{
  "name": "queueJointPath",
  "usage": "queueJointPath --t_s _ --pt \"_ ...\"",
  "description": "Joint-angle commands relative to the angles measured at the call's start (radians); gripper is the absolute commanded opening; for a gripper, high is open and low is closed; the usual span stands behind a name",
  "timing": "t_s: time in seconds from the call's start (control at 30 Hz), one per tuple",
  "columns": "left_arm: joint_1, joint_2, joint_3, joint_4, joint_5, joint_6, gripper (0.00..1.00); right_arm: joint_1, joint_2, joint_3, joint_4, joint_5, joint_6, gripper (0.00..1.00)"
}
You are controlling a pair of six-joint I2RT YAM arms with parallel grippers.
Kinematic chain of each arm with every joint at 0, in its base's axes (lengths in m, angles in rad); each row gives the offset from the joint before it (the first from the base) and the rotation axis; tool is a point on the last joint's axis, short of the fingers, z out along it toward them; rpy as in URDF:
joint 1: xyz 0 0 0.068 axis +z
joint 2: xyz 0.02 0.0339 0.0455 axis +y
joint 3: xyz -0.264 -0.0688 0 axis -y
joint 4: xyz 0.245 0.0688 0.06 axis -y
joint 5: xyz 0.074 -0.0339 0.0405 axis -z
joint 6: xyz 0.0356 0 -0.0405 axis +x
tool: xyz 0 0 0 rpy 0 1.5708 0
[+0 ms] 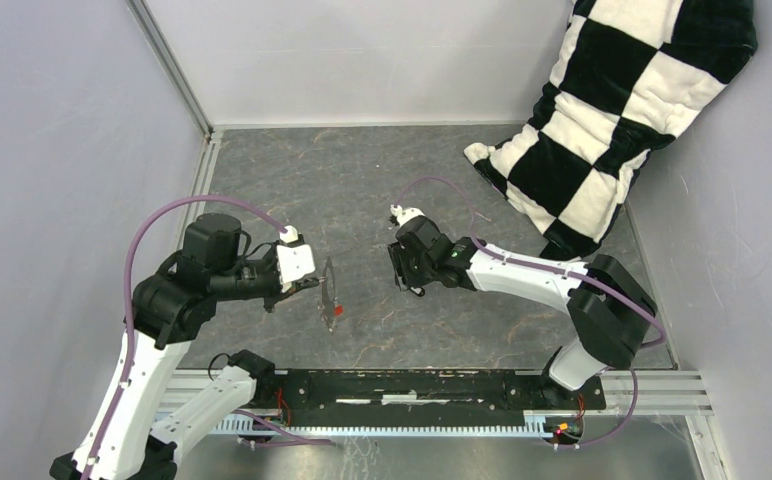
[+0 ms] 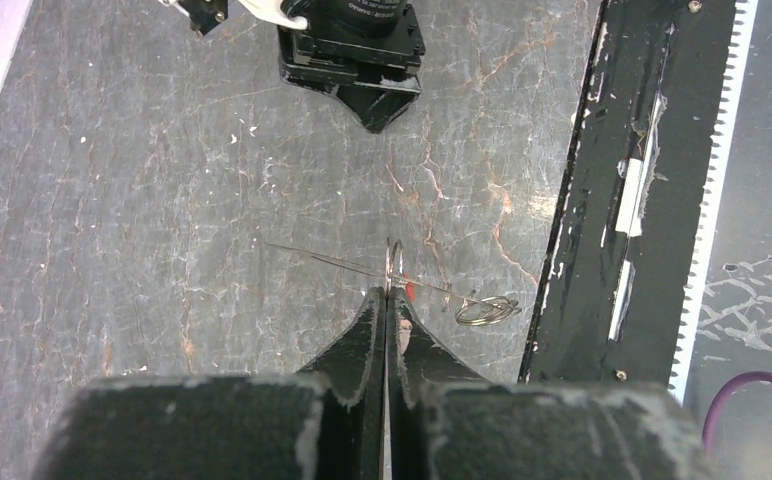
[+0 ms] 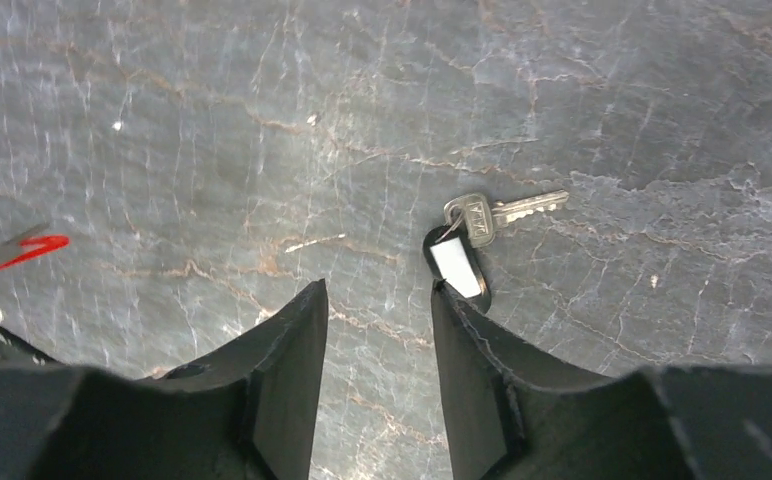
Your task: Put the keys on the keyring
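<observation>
My left gripper is shut on the keyring, a thin grey wire hoop seen edge-on, held above the table. A small coiled ring hangs at its end. A red key shows right beside the hoop, next to my fingertips; whether it is threaded on I cannot tell. My right gripper is open with nothing between its fingers. The black key with a pale spot lies flat on the table just past its right fingertip, joined to a silver key blade.
A black-and-white checked cushion leans in the back right corner. A black rail runs along the near edge between the arm bases. Grey walls close in the left, back and right sides.
</observation>
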Motion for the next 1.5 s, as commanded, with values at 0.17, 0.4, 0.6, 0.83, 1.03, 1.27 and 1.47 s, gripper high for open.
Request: queueJointPath --t_s 0.17,0.4,0.6,0.83,1.03,1.27,1.47 --pt "0.001 -0.011 0.003 0.047 0.023 0.029 0.02 -0.007 0.078 0.028 0.027 0.135 0.132 0.46" --pt "0.000 -0.011 0.001 0.046 0.031 0.028 0.02 -0.009 0.126 0.028 0.053 0.164 0.148 0.45" --pt "0.001 -0.014 -0.003 0.046 0.036 0.027 0.02 -0.009 0.145 0.033 0.075 0.202 0.152 0.44" --pt "0.001 -0.020 -0.007 0.046 0.039 0.025 0.02 -0.010 0.158 0.015 0.099 0.226 0.164 0.40" --pt "0.001 -0.023 -0.006 0.044 0.038 0.023 0.02 -0.009 0.163 0.013 0.121 0.234 0.169 0.36" --pt "0.001 -0.023 0.005 0.039 0.036 0.025 0.02 -0.008 0.174 0.012 0.124 0.235 0.169 0.34" --pt "0.001 -0.022 0.012 0.039 0.035 0.024 0.02 -0.009 0.178 0.009 0.131 0.230 0.171 0.32"
